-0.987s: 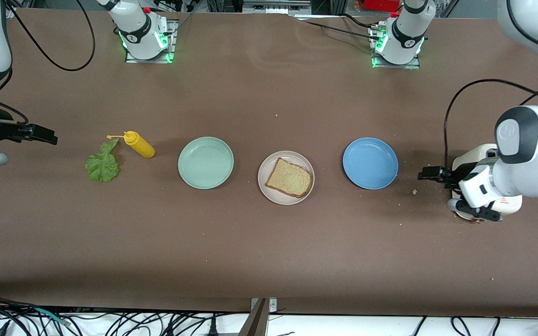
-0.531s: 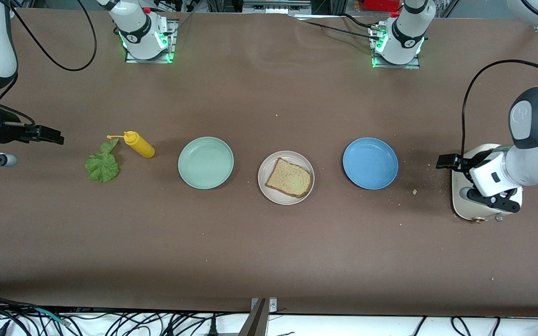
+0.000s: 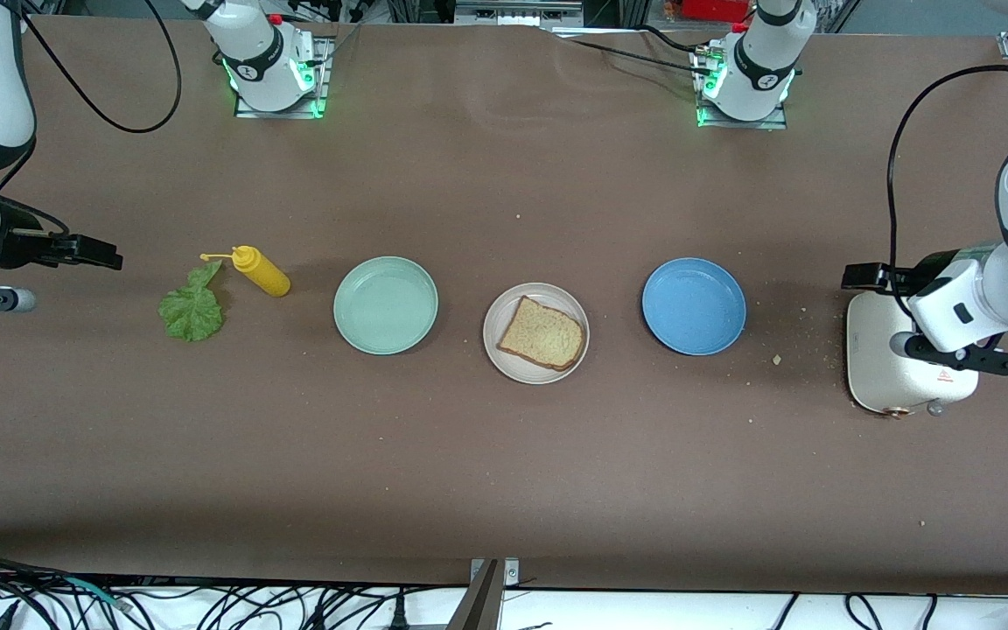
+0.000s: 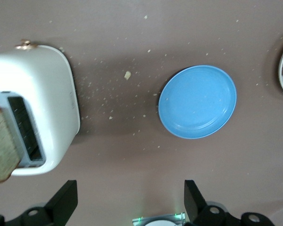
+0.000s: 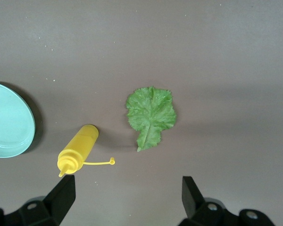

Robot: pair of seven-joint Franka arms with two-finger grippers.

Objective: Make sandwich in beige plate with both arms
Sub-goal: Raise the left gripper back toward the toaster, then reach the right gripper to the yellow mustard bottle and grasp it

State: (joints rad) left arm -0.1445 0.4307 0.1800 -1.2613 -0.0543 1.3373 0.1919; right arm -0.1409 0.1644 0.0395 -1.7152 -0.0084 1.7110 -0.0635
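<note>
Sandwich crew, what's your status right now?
Both grippers open, empty: left gripper over toaster, right gripper near lettuce. One bread slice on beige plate. Nothing in the way.

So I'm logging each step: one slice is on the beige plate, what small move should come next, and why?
Probably the right gripper, open, lowers onto the lettuce leaf: the bread slice on the beige plate is bare, and the leaf lies just below it.

**Bright, even light and crisp views**

Even overhead light floods the brown table (image 3: 504,455), with soft, short shadows hugging the blue plate (image 3: 694,306) and the toaster (image 4: 35,108). Green glow spills at the arm bases along the top edge. The lower edge darkens slightly. Wrist views stay sharp, no glare.
</note>
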